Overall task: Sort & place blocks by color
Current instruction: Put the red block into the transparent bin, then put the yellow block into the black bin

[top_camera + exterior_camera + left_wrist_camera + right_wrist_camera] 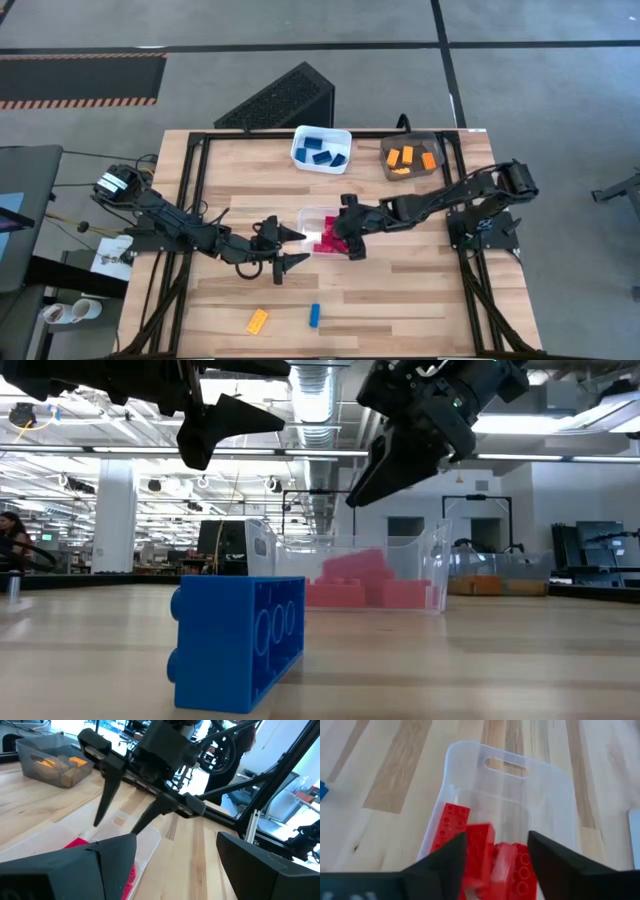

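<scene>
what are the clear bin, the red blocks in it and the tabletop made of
Clear bin: looks like thin see-through plastic, the wood grain shows through it. Red blocks: glossy moulded plastic with studs. Tabletop: light wood planks with visible grain, probably sealed butcher block.

Open-plan robotics lab: exposed silver ceiling ducts (318,380) running overhead, grey concrete floor (90,25) showing, more workbenches sitting behind the wooden table (400,290).
</scene>
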Robot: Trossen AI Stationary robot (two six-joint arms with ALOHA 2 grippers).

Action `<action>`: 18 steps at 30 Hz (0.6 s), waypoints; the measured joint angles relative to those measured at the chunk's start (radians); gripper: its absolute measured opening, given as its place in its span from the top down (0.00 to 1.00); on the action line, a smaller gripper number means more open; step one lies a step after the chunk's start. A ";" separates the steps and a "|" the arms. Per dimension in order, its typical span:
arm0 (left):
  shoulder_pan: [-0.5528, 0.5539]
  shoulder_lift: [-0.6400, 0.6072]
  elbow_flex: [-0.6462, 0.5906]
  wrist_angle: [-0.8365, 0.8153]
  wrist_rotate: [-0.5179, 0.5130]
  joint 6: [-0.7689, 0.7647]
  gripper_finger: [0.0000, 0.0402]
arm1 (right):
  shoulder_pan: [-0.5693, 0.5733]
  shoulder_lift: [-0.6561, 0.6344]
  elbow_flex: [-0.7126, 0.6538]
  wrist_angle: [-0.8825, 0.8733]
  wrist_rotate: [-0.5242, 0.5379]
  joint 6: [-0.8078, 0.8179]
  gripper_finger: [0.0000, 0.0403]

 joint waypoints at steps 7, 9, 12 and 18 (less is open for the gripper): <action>0.000 0.000 0.000 0.001 0.011 0.000 0.35 | 0.023 -0.019 0.000 -0.010 0.007 0.030 0.25; 0.000 0.000 0.000 -0.002 0.017 0.000 0.35 | 0.051 -0.036 0.000 -0.015 0.010 0.031 0.23; 0.000 0.000 0.000 -0.001 0.018 0.000 0.35 | 0.105 -0.060 0.000 0.010 0.013 0.039 0.23; 0.000 0.000 0.000 -0.039 0.018 -0.039 0.35 | 0.250 -0.077 0.001 0.078 0.075 0.078 0.24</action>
